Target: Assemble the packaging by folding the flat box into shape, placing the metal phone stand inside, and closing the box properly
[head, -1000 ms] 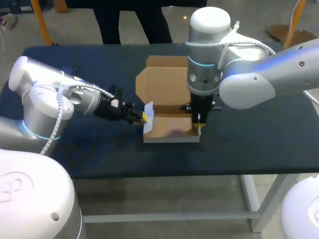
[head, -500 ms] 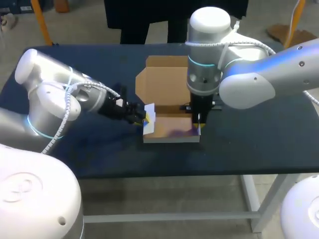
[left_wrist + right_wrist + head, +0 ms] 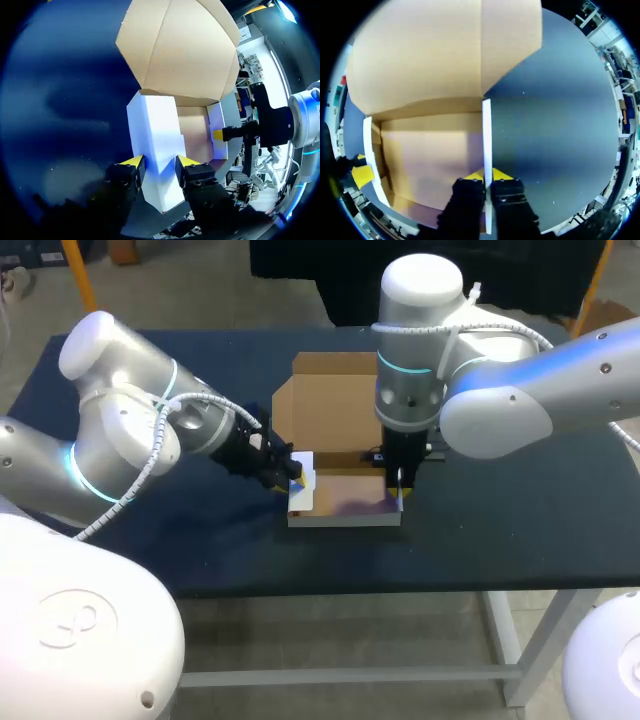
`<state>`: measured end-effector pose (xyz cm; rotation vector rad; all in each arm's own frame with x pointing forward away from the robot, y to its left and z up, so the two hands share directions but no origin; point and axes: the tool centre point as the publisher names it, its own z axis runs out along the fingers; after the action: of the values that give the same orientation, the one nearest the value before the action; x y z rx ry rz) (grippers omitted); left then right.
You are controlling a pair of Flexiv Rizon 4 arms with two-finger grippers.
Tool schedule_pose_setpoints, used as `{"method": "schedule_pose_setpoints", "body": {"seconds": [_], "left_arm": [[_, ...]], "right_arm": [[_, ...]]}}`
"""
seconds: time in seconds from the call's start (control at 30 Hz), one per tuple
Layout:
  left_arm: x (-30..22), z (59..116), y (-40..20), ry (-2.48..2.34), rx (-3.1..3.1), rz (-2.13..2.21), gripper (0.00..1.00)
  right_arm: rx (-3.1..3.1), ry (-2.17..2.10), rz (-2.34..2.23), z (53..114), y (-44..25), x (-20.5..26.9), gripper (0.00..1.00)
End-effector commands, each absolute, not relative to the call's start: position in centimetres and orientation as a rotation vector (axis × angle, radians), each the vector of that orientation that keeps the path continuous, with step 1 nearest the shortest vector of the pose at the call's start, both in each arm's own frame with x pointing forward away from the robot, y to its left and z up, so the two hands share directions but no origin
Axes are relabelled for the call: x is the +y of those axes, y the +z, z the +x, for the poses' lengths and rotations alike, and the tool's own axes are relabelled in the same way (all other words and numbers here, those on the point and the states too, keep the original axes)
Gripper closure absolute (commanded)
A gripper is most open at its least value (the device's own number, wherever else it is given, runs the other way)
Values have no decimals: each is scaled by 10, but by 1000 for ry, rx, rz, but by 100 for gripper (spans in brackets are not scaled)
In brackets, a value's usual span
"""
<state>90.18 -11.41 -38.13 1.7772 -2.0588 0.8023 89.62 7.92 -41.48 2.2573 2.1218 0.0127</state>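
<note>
The cardboard box [image 3: 345, 498] sits mid-table, its tray formed and its brown lid [image 3: 330, 405] lying open behind it. My left gripper [image 3: 297, 476] is at the tray's left end. In the left wrist view it [image 3: 159, 162] stands open, with the white left side flap [image 3: 152, 125] between its yellow tips. My right gripper [image 3: 398, 495] points straight down at the tray's right end. In the right wrist view it [image 3: 487, 175] is shut on the thin white right wall [image 3: 486, 135]. No metal phone stand shows in any view.
The dark table top [image 3: 500, 510] has bare room on both sides of the box and in front of it. My right arm's large elbow [image 3: 500, 420] hangs over the table's right half.
My left arm has swung higher and pushed in against the box's left end. Its fingers have spread a little around the white flap. The right arm has not moved.
</note>
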Motion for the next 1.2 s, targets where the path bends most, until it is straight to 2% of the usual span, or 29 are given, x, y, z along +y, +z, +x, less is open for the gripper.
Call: {"method": "schedule_pose_setpoints", "body": {"seconds": [0.03, 0.43, 0.93, 1.2], "left_arm": [[-119, 905, -384, 627, -2142, 1855, 58], [-122, 907, -393, 447, -2228, 2003, 61], [-118, 916, -413, 246, -2281, 2149, 69], [-116, 918, -414, 217, -2293, 2181, 81]], "right_arm": [[2123, 8, 2256, 896, -414, 81, 100], [2123, 8, 2256, 896, -414, 81, 100], [2123, 8, 2256, 896, -414, 81, 100], [2123, 8, 2256, 896, -414, 81, 100]]}}
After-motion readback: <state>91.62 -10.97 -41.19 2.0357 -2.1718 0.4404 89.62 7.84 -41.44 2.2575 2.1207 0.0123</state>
